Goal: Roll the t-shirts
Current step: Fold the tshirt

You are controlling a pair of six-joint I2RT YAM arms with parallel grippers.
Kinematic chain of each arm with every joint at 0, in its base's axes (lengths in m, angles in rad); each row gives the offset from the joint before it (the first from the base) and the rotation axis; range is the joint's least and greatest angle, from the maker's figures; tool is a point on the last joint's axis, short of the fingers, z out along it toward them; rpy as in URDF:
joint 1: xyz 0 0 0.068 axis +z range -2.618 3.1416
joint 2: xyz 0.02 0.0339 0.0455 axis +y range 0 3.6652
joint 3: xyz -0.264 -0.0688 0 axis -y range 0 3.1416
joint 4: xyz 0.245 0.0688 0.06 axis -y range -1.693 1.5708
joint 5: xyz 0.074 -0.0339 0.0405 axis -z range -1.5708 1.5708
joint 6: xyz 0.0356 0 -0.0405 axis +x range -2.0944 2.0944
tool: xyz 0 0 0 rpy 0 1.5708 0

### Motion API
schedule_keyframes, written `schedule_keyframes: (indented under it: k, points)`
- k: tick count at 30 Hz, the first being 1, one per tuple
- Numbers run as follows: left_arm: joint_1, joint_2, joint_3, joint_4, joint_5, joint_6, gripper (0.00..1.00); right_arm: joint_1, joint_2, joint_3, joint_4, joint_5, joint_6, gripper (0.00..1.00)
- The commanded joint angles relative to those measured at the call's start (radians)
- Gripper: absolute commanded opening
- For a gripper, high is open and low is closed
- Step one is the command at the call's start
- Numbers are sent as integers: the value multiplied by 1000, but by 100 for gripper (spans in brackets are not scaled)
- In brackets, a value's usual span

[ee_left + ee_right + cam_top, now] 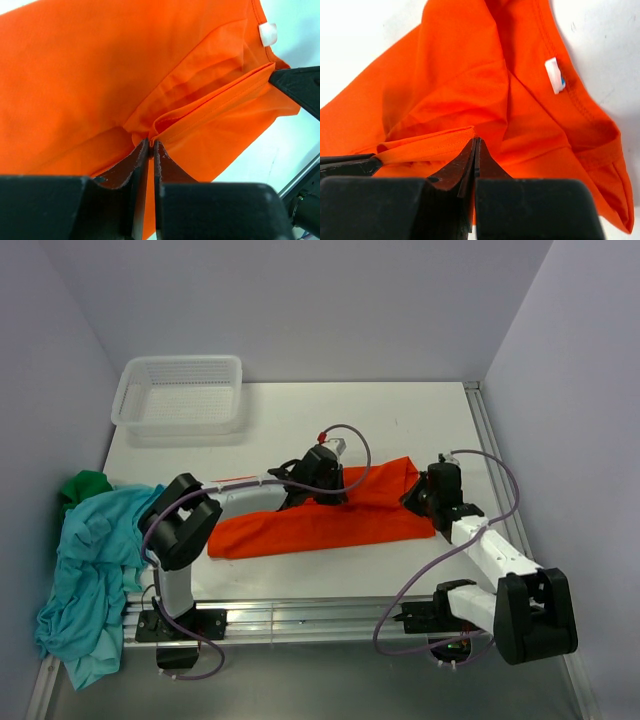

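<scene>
Orange t-shirt [300, 530] edge pinched by left gripper [150, 143], right gripper [475, 141].

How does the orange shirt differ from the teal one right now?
The orange shirt lies folded into a long flat strip mid-table; the teal shirt is a crumpled heap at the left edge, partly hanging off. The left gripper and right gripper are both pinched shut on the orange shirt; nothing touches the teal shirt. Both are plain, single-coloured fabric.
</scene>
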Motion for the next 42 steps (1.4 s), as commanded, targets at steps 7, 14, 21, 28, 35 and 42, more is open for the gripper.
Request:
schedule_keyframes:
  k: [7,14,21,28,35,42]
  points:
    - [-44,-83,-47,31,-37,38,32,16,-101,-37,-59,26,36,35]
    - [-70,-124,-76,90,-49,56,38,15,-71,37,-62,48,4,33]
    - [-70,-262,-149,134,-54,101,38,16,135,143,16,-73,-19,22]
    - [-32,-226,-44,6,-87,87,38,82,149,82,56,-93,1,10]
    - [-27,-60,120,-64,-48,79,36,148,62,-11,25,-77,36,2]
    - [-44,-4,101,-12,18,56,34,151,72,56,-56,5,28,2]
